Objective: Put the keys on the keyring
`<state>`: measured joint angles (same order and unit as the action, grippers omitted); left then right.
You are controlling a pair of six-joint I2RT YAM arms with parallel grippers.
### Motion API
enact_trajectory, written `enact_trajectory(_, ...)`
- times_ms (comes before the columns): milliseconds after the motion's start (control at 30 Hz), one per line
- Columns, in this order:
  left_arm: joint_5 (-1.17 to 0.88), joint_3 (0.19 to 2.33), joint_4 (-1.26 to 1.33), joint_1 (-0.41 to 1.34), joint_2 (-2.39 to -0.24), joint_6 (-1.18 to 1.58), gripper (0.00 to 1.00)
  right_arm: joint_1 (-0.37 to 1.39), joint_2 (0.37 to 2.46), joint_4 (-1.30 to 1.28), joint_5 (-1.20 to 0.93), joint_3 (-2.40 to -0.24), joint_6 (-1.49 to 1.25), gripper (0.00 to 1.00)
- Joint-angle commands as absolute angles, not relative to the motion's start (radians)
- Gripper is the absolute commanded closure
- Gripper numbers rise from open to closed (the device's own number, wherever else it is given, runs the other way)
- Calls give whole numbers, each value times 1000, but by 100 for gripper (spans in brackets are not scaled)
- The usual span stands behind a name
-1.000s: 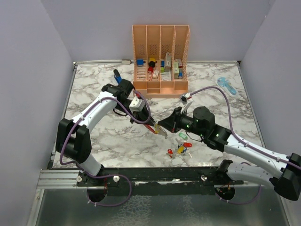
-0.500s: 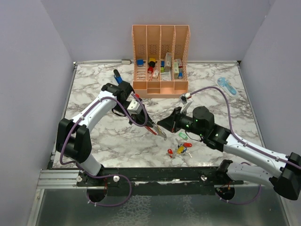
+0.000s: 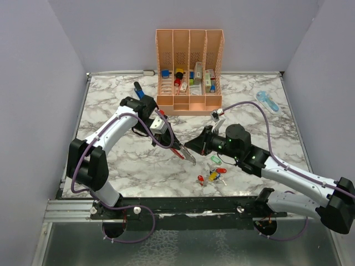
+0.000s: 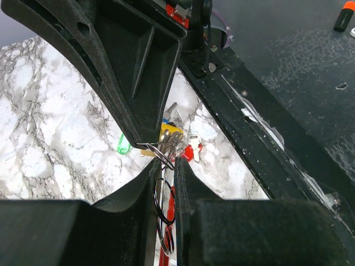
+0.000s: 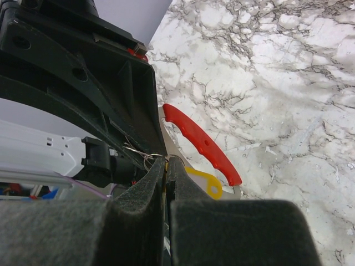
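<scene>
My left gripper (image 3: 180, 151) (image 4: 166, 166) is shut on the keyring (image 3: 187, 156), held well above the table's middle. Its red side (image 4: 169, 213) and thin wire rings show between the fingers. My right gripper (image 3: 192, 148) (image 5: 166, 162) is shut on the keyring's thin wire, and its tip meets the keyring's red side (image 5: 202, 145) and the wire loops. The other keys (image 3: 211, 177) lie in a small cluster on the marble, with a green one (image 3: 216, 159) apart. The left wrist view shows them behind the right gripper's tip: green (image 4: 123, 145) and red (image 4: 194, 152).
A peach organiser (image 3: 189, 66) with coloured blocky items stands at the back centre. A dark blue stick tool (image 3: 138, 88) lies to its left and a pale blue flat tool (image 3: 267, 101) at the back right. The black front rail (image 4: 260, 138) runs near the keys.
Both grippers have edged slightly left, staying tip to tip at the keyring. The grips are unchanged and the loose keys have not moved.
</scene>
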<state>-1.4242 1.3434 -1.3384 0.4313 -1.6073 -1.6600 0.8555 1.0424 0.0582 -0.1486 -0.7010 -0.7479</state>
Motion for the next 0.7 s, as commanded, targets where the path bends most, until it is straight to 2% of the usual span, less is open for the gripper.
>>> enact_trajectory(0,-1507,1377,-1362,430,-1608,-1693,100,850,1037,18,-158,-682,-747,99)
enact_trajectory(667,-1502,1378,-1361,416,-1608,-1695,100,850,1025,-17,-190,-655,-775,99)
